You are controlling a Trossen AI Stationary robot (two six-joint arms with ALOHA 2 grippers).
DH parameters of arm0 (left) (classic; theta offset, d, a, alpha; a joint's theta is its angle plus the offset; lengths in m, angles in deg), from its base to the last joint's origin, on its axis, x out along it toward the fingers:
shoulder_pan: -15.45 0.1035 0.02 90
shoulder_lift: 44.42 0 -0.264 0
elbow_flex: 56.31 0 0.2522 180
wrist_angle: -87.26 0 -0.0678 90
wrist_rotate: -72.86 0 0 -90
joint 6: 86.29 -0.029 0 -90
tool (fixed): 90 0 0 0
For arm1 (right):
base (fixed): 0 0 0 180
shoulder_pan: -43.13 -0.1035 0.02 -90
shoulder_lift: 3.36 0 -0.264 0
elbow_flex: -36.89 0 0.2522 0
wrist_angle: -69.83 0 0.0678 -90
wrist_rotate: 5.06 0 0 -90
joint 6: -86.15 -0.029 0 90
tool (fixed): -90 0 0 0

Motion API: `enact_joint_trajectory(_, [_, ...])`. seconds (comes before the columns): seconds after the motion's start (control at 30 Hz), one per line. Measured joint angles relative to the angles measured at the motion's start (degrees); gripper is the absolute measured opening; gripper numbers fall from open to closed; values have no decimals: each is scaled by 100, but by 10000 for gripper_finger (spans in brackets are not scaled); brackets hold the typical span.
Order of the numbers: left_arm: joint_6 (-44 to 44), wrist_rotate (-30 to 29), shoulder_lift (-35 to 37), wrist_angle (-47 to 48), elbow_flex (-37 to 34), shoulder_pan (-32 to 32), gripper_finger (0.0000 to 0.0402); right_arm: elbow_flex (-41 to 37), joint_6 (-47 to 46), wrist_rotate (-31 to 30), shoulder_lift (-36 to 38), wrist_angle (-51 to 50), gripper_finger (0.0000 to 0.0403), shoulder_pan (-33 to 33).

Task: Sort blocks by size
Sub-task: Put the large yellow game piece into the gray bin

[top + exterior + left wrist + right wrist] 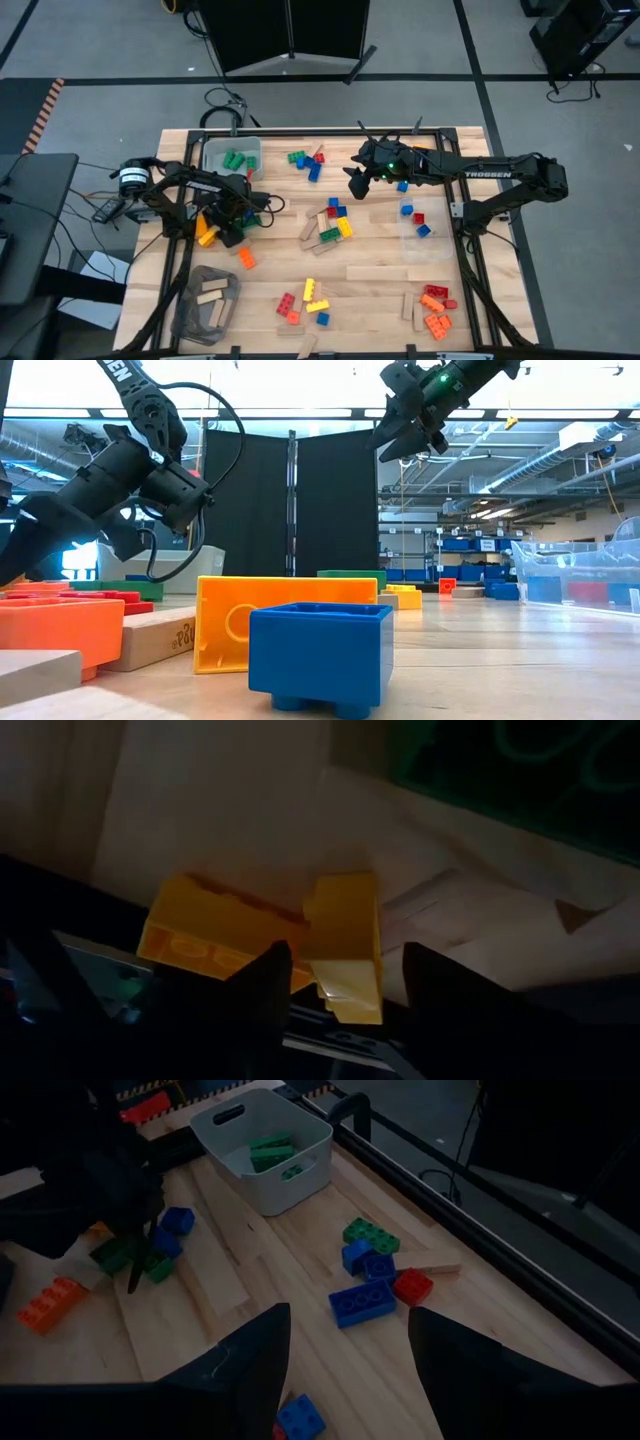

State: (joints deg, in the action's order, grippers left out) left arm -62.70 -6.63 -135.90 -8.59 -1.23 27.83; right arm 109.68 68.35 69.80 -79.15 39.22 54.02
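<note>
Pale wooden table strewn with blocks, left end effector seemingly parted over yellow blocks (dim view), right end effector open aloft — black curtain behind.

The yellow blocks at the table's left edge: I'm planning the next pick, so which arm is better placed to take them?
Left. The left hand is right at the yellow blocks, which show in its wrist view. The right hand hangs high near the table's middle.

Both wrist views are looking dim and murky; the low view is glaring from bright ceiling lights, foreground bricks sharp.
</note>
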Motion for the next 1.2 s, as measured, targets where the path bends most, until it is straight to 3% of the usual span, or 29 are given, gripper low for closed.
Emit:
enact_joint_trajectory(0.6, [64, 204, -2, -433, -306, -2, 209, 0, 149, -4, 0, 2, 220, 17])
enact_joint_trajectory(0.73, [86, 205, -2, -647, -323, -2, 181, 0, 149, -6, 0, 2, 220, 17])
enact_joint_trajectory(0.97, [59, 176, -2, -609, -323, -2, 95, 0, 149, -7, 0, 2, 220, 15])
enact_joint_trajectory(1.2, [62, 18, -2, -223, -286, -2, 95, 0, 149, -9, 0, 2, 220, 15])
